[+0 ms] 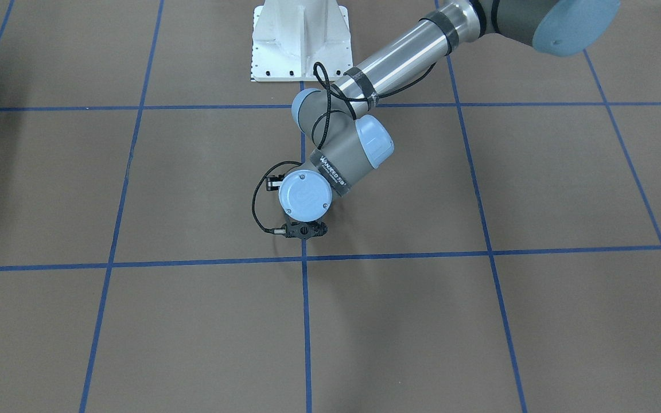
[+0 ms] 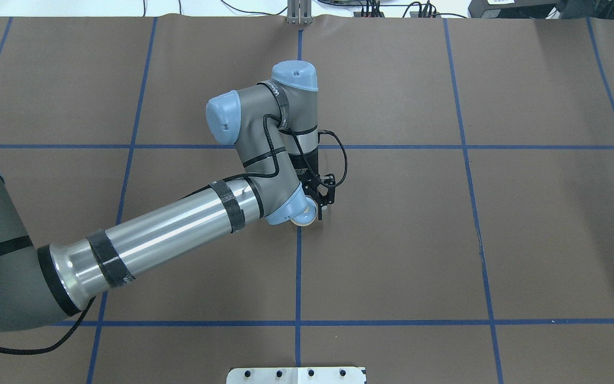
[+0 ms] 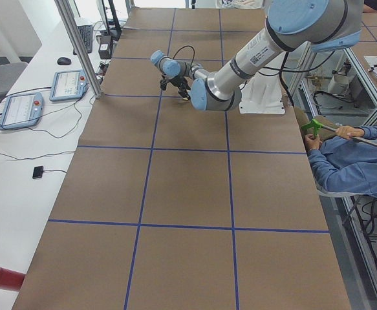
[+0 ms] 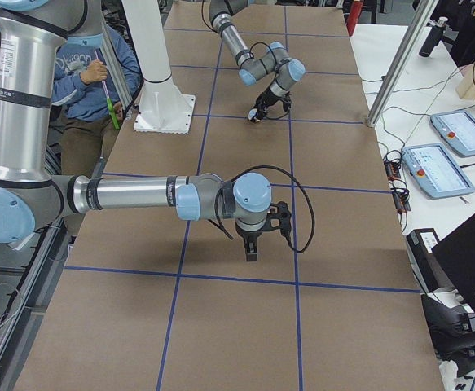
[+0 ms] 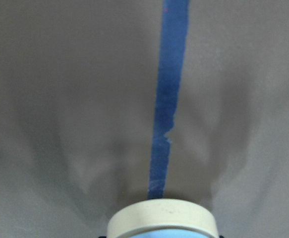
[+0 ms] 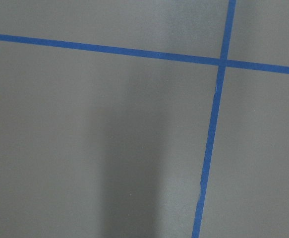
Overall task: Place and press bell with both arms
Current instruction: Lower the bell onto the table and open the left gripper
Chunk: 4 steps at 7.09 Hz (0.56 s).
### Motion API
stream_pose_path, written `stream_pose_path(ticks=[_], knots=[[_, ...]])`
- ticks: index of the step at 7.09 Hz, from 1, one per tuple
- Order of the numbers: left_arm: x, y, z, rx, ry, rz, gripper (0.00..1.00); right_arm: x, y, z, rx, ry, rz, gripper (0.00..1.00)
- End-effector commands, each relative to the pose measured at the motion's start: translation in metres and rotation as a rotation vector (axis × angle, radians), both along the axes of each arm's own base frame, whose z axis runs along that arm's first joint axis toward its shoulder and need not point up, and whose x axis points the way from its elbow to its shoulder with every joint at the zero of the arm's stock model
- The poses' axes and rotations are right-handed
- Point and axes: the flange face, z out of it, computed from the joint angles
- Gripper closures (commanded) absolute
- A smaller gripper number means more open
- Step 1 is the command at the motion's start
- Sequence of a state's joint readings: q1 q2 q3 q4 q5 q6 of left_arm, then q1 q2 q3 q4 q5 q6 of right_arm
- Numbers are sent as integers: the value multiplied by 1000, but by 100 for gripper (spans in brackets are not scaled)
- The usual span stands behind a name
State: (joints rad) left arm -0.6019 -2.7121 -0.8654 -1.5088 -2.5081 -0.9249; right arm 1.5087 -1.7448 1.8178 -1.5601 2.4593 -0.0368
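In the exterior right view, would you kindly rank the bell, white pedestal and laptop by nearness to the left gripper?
1. The bell, at the jaws.
2. The white pedestal, toward the robot.
3. The laptop, off-table, lower right.

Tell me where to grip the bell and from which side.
Probably across the light-blue dome of the bell, just above the cream base, coming down from above. The left wrist view shows the base facing the table and flaring wider than the dome, which should stop the fingers sliding off.
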Motion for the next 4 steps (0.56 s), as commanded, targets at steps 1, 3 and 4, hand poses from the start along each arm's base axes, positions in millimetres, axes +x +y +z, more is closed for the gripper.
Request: stream_pose_path(ticks=[1,3,4], knots=[[-3,-2,-5,4,7,-5,1,-2,0,0,1,-1,-4,0],[-57,-28,-44,51,70,-70,1,-14,-20,-28,31,-38,-8,0],[-110,-32,-24,73,97,-116,1,-32,-32,-60,32,-47,5,0]])
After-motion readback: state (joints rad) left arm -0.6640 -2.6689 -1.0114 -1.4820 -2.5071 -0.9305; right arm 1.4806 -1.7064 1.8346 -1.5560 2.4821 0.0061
